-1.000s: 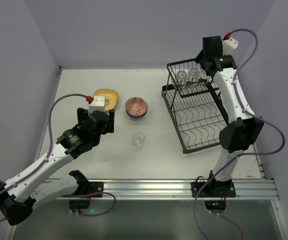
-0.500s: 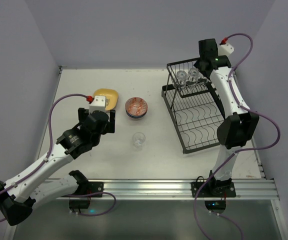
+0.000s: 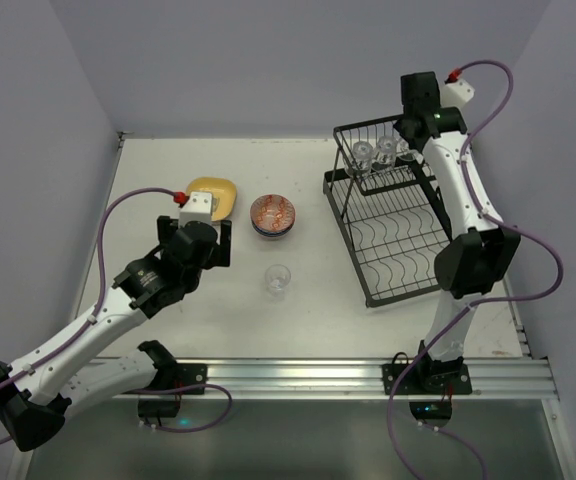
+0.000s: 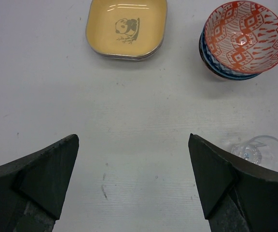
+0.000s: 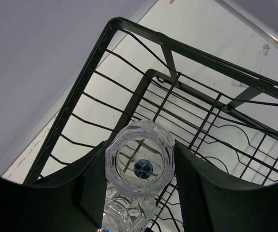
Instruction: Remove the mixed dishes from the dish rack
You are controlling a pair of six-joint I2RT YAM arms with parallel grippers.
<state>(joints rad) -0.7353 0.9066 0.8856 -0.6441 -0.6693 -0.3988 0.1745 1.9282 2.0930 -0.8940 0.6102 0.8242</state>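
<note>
The dish rack (image 3: 400,243), a black wire two-tier frame, stands at the right side of the white table (image 3: 308,175), with a row of glasses (image 3: 385,150) lined up in its raised upper shelf (image 3: 348,135). The right gripper (image 5: 140,153) reaches into that shelf from above. Its two dark fingers (image 5: 93,188) press against opposite sides of one faceted drinking glass (image 5: 140,166), seen end-on between them over the shelf's wires. A second glass (image 5: 122,215) sits just below it at the bottom edge of the right wrist view. The wavy wires of the lower tray (image 5: 255,145) show beyond.

Across the table, the left gripper (image 4: 134,169) hangs over bare tabletop with its jaws spread wide, holding nothing. Several pieces already out of the rack lie beyond it. A yellow rounded-square plate (image 4: 127,26), with a small dark figure printed at its centre, rests toward the far left. To its right, apart from it, a reddish-orange patterned bowl (image 4: 243,34) is nested on top of a blue bowl (image 4: 215,65). A lone clear glass (image 4: 264,152) stands on the table nearer the arms than the bowls. It is apart from them, close to the left gripper's right-hand finger in the wrist view.
</note>
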